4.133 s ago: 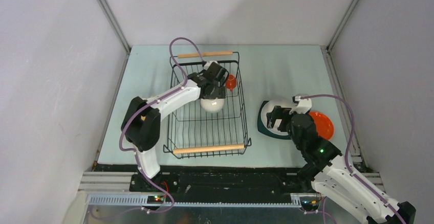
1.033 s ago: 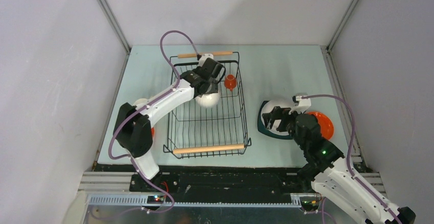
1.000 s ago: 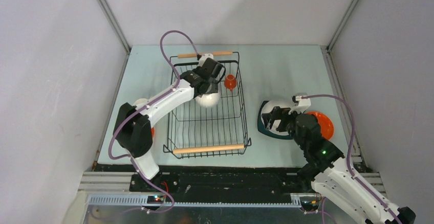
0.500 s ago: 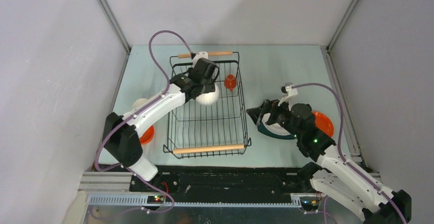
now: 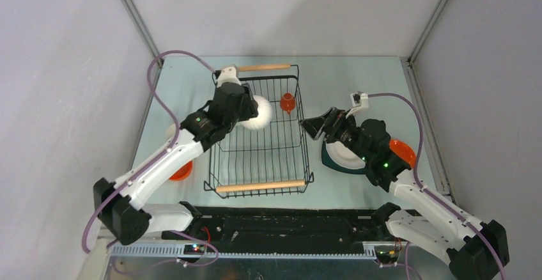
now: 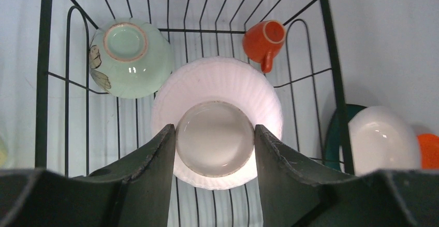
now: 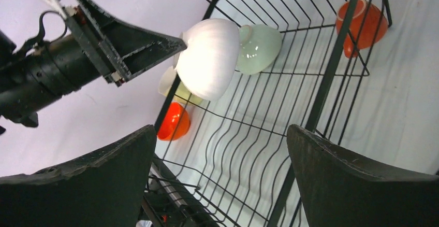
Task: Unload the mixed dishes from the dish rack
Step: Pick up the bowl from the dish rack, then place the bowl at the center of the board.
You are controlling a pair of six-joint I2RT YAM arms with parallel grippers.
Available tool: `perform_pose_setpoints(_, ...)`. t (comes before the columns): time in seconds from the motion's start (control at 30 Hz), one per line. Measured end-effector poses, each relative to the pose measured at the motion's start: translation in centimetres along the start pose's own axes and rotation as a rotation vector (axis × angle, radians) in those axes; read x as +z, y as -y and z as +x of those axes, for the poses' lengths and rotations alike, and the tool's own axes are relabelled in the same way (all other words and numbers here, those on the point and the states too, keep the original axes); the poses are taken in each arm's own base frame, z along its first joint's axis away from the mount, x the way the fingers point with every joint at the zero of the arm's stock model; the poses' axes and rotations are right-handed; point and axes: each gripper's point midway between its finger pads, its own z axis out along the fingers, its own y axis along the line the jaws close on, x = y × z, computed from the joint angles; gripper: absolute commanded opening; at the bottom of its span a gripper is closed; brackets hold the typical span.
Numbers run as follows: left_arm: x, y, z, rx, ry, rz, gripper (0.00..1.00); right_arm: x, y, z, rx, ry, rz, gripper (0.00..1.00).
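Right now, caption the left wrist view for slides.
Left end effector holds the ribbed white bowl by its foot over the dish rack; pale green bowl and orange cup inside.

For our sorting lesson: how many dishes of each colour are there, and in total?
White: 2 (ribbed bowl, plain bowl)
Orange: 3 (orange cup, orange bowl, orange plate)
Pale green: 1 (green bowl)
Teal: 1 (teal plate)
Pale yellow: 1 (yellow mug)
Total: 8

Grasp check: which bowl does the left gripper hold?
The white ribbed bowl, upturned, foot ring between the left gripper's fingers. The pale green bowl lies free in the black wire rack.
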Motion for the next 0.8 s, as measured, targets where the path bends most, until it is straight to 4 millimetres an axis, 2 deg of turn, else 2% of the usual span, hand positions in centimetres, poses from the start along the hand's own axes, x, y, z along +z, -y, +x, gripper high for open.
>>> perform_pose_setpoints(0.17,-2.4,0.4,-1.3,-0.058,0.068,0.087,0.0,0.8,-1.1,-0.6,0.063,0.018,-0.049,1.0)
perform_pose_setpoints(0.37,-4.4,1.2,-2.6,-0.099,0.119,0.168,0.0,3.1,-2.1,0.4,0.108,-0.046,-0.123,1.0)
perform_pose_setpoints(0.53,-5.2,1.4,-2.9,-0.113,0.134,0.204,0.0,5.4,-3.8,0.6,0.142,-0.102,-0.217,0.97)
perform_pose_setpoints(0.8,-5.9,1.3,-2.5,-0.142,0.141,0.233,0.0,7.7,-5.1,2.2,0.304,-0.184,-0.34,0.92)
